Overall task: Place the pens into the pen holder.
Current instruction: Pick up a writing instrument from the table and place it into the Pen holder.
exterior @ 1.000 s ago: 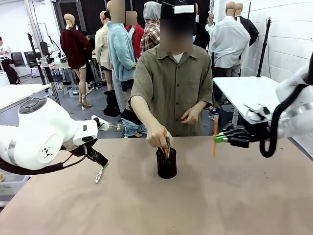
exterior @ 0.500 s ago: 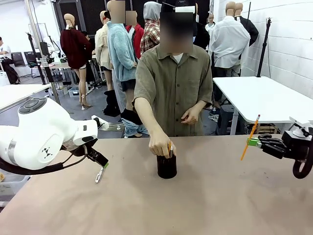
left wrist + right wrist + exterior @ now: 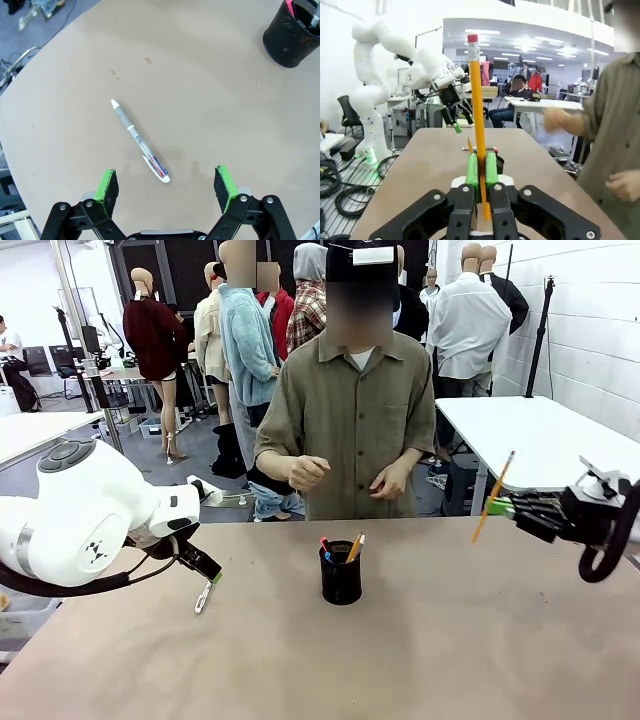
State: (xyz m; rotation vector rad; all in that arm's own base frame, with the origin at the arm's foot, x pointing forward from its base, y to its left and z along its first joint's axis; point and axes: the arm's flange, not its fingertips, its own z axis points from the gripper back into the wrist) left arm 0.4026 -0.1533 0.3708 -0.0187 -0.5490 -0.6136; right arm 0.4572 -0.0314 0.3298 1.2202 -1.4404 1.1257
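The black mesh pen holder (image 3: 341, 581) stands mid-table with a red-tipped pen (image 3: 324, 544) and a yellow pencil (image 3: 355, 546) sticking out of it. My right gripper (image 3: 502, 507) hovers above the table's right side, shut on another yellow pencil (image 3: 493, 497) that tilts upward; in the right wrist view this pencil (image 3: 477, 100) stands clamped between the green pads (image 3: 472, 170). At the left, my left gripper (image 3: 166, 187) hangs open just over a white pen (image 3: 139, 142) lying flat on the table (image 3: 210, 100), apart from both pads. The holder (image 3: 291, 31) sits farther off.
The person stands at the far edge behind the holder, one hand (image 3: 307, 472) raised to chest height, the other (image 3: 389, 481) held at the waist. My left arm's white body (image 3: 80, 520) fills the left side. A white table (image 3: 520, 435) stands behind on the right.
The person's hand left the holder and rose to the chest, leaving a pencil in it. My right gripper swung right with its pencil, then came slightly back and up. Left gripper unmoved.
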